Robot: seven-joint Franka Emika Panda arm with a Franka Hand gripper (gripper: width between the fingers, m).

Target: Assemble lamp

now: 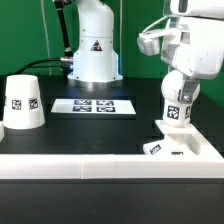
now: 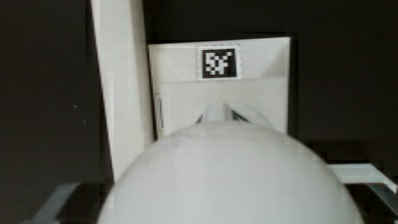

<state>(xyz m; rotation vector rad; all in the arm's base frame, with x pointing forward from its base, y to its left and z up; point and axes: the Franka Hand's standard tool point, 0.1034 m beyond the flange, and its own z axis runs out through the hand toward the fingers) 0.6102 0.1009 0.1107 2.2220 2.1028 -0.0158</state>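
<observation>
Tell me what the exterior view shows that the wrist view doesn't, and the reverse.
Only the exterior view: the shade standing apart at that view's left, the marker board mid-table, and the gripper itself from outside.
Only the wrist view: the look along the bulb, showing its tip over the base.
Both: the held bulb, the base with its tag, and the white rail beside the base.
</observation>
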